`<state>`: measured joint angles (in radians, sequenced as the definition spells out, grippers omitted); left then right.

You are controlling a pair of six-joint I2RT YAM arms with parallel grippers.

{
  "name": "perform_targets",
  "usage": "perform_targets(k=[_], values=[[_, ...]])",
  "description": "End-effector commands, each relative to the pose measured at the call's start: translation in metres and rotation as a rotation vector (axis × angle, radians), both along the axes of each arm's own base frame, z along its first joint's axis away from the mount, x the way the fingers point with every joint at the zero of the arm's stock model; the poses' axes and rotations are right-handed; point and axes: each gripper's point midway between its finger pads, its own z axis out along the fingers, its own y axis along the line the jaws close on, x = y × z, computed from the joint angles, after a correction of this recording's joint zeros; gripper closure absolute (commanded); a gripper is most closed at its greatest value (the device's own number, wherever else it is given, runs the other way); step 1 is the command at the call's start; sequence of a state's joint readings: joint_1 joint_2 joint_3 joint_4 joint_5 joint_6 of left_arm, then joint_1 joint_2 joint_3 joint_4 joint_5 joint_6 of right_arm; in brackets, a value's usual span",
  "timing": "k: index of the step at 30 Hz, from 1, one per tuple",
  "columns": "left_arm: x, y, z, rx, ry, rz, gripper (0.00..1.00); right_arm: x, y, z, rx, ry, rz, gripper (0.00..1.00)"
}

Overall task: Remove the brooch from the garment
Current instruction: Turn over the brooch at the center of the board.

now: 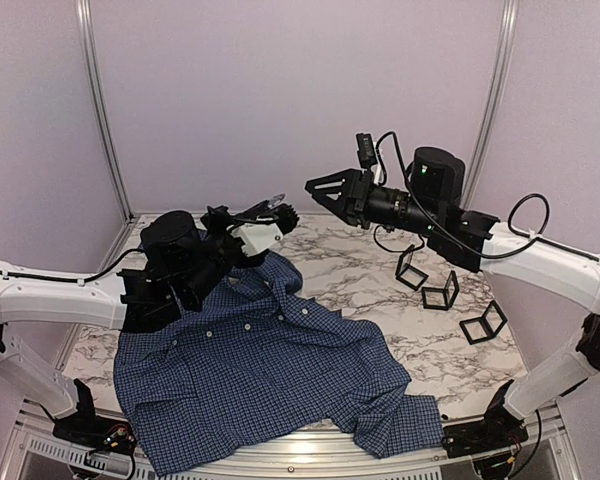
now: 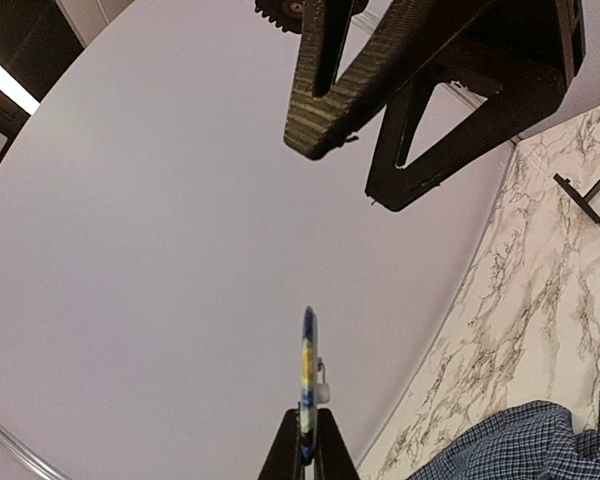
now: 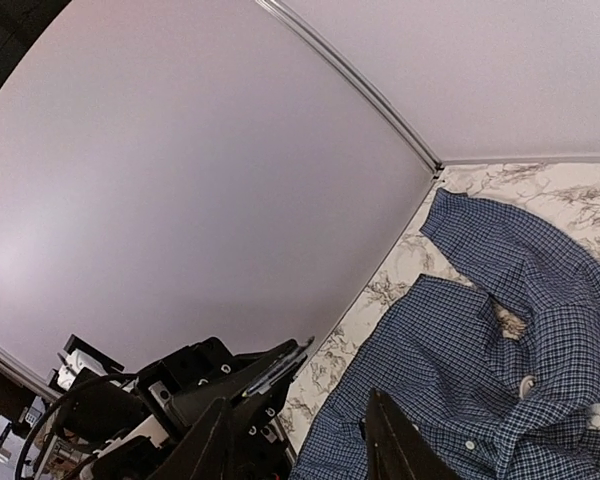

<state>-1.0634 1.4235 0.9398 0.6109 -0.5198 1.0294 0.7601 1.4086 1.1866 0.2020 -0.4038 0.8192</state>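
My left gripper (image 1: pixel 274 207) is raised above the table's back left and shut on the brooch (image 1: pixel 276 199). In the left wrist view the brooch (image 2: pixel 308 360) stands edge-on between the fingertips (image 2: pixel 325 440): a thin round pin, blue, yellow and pale, with a white clasp on its back. My right gripper (image 1: pixel 315 188) is open and empty, held in the air and pointing at the left gripper, a short gap away; its fingers (image 2: pixel 325 105) show above the brooch. The garment (image 1: pixel 270 370), a dark blue checked shirt, lies spread on the marble table, also seen in the right wrist view (image 3: pixel 500 340).
Three small black square frames (image 1: pixel 411 268) (image 1: pixel 440 290) (image 1: pixel 483 322) stand on the marble table (image 1: pixel 360 270) at the right, under the right arm. Pale walls with aluminium posts (image 1: pixel 100 110) close the back and sides. The shirt hangs slightly over the near edge.
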Motion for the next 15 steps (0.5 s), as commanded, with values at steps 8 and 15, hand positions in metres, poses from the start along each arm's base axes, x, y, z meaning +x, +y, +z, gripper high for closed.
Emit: perform_targets(k=[8, 15], values=[[-0.010, 0.007, 0.015, 0.139, -0.369, 0.225, 1.00, -0.005, 0.020, 0.005, -0.017, 0.047, 0.053, 0.60], [-0.014, 0.002, 0.008, 0.164, -0.430, 0.239, 1.00, -0.009, 0.025, 0.002, -0.035, 0.061, 0.071, 0.63]])
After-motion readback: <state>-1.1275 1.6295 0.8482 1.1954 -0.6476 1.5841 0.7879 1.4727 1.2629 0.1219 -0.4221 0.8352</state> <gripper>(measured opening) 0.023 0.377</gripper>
